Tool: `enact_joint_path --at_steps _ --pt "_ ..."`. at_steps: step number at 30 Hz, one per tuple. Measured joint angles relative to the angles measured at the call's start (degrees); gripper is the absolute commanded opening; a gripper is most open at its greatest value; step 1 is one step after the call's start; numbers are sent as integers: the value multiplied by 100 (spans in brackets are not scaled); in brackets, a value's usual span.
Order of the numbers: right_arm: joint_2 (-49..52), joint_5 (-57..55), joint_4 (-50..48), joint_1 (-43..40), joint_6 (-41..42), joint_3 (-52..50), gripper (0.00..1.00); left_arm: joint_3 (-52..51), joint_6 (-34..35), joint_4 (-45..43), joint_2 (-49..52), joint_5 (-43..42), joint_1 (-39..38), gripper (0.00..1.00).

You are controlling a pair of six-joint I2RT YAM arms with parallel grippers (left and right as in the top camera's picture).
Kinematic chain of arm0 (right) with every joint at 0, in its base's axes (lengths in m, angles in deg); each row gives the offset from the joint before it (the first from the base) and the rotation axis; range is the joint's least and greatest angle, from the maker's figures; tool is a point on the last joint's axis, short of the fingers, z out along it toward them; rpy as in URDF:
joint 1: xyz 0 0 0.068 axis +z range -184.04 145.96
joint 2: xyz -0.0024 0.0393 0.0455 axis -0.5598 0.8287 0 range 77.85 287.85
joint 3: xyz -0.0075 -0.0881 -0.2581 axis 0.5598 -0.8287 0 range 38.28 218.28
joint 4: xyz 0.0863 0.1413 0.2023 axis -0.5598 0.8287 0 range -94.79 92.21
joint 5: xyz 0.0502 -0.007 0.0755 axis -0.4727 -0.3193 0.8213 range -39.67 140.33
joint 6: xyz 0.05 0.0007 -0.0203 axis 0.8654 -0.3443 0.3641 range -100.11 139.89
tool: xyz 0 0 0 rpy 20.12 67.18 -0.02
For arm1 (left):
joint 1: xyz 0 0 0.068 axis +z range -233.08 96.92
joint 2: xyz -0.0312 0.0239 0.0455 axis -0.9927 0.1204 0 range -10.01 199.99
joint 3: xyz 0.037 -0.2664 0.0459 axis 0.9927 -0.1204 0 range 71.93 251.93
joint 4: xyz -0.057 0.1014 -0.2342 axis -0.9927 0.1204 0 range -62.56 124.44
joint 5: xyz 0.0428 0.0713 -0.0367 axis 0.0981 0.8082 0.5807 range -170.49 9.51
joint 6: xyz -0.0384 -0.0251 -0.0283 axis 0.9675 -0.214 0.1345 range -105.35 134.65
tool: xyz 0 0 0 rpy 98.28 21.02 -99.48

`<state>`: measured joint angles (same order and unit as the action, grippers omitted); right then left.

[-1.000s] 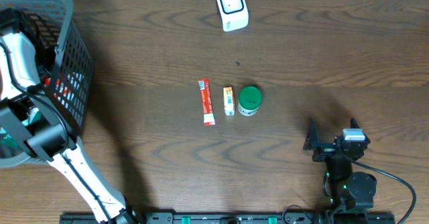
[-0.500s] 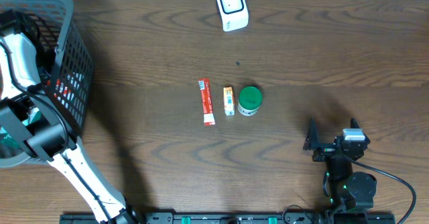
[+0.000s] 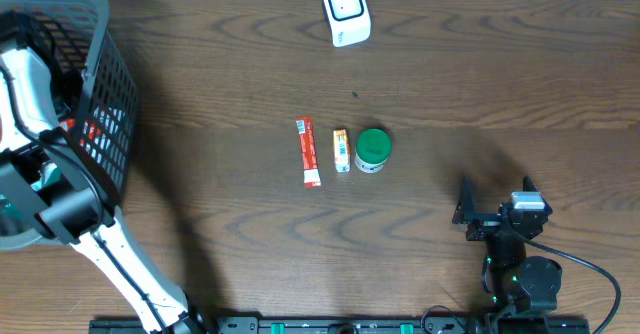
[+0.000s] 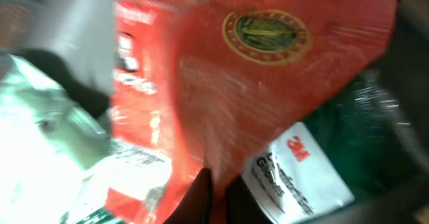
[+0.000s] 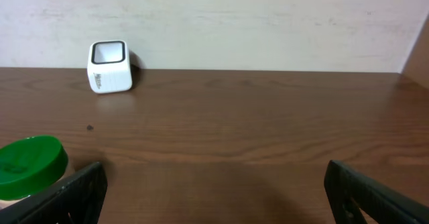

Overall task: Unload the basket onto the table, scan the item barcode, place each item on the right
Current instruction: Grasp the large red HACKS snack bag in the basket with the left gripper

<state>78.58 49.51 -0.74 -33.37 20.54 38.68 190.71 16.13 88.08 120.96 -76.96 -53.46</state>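
Note:
In the left wrist view my left gripper (image 4: 218,198) is down inside the basket, its dark fingers (image 4: 198,196) pinched shut on the lower edge of a red packet (image 4: 268,83) with a gold round emblem. From overhead only the white left arm (image 3: 25,84) shows, reaching into the grey basket (image 3: 95,14) at the far left. The white barcode scanner (image 3: 346,12) stands at the table's back edge, also in the right wrist view as the scanner (image 5: 109,66). My right gripper (image 3: 497,206) rests open near the front right, nothing between its fingers (image 5: 74,194).
A green pack with a white 3M label (image 4: 301,170) and a pale green-and-white bag (image 4: 40,130) lie under the red packet. A red stick packet (image 3: 309,152), a small orange box (image 3: 341,150) and a green-lidded jar (image 3: 373,149) sit mid-table.
The left jaws have closed onto the red packet inside the basket, and the left arm has shifted slightly. The right arm has not moved.

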Motion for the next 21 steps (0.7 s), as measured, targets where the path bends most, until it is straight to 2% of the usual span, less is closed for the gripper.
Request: enact_joint_path --at_steps 4,11,16,17,18,21 --pt "0 2 0 0 2 0 99 0 0 -127 -684 -20 -2 7" --pt "0 0 0 0 2 0 99 28 94 -319 -2579 -13 -2 7" --pt "0 2 0 0 2 0 99 55 245 -337 -3582 -13 -13 7" --pt "0 0 0 0 2 0 99 57 269 -345 -3724 -15 -20 11" --pt "0 2 0 0 2 0 99 57 299 -354 -3928 -13 -44 25" --pt "0 0 0 0 2 0 99 63 428 -348 -4201 -15 -83 51"
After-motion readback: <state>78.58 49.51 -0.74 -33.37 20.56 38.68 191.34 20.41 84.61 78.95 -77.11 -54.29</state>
